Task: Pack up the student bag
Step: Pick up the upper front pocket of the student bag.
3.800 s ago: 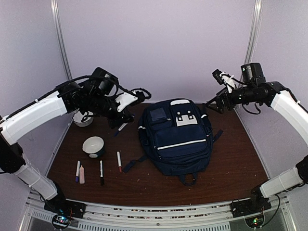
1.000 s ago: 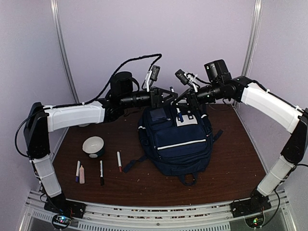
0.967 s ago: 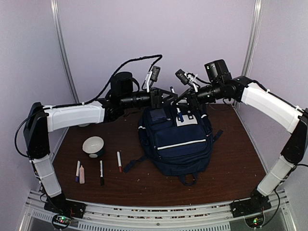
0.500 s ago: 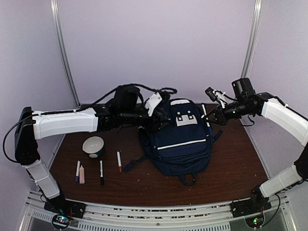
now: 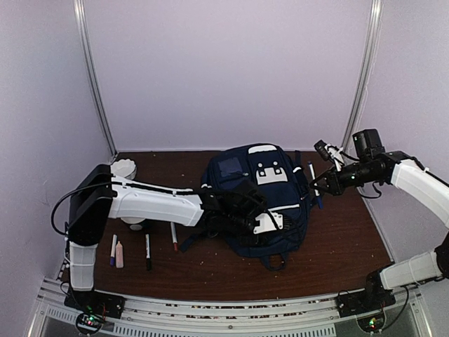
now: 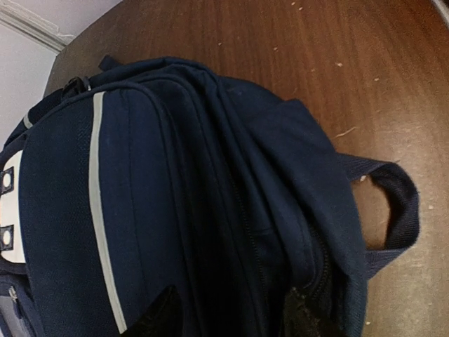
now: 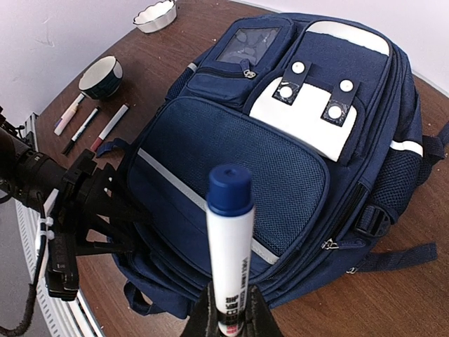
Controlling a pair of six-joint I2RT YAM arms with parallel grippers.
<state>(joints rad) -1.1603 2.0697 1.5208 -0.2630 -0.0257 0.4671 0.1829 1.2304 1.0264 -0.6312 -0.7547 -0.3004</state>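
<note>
The student bag (image 5: 261,200), navy with white stripes and patches, lies flat mid-table with its zips closed (image 7: 280,140). My left gripper (image 5: 270,223) is at its near edge. In the left wrist view the two dark fingers (image 6: 160,317) stand apart astride a fold of the student bag (image 6: 175,175) beside a zipper (image 6: 312,281). My right gripper (image 5: 321,184) hovers off the bag's right side. It is shut on a white marker with a blue cap (image 7: 230,246), which stands upright from the right gripper (image 7: 228,317).
A white bowl (image 5: 124,168) stands at the back left and a dark bowl (image 7: 102,76) nearer, partly behind the left arm. Several pens and markers (image 5: 148,251) lie in a row at the front left. The bag's carry loop (image 6: 393,210) rests on bare wood.
One second ago both grippers met over the bag's far end. The left arm has since swung down to the bag's near edge. The right arm has pulled back right with the marker.
</note>
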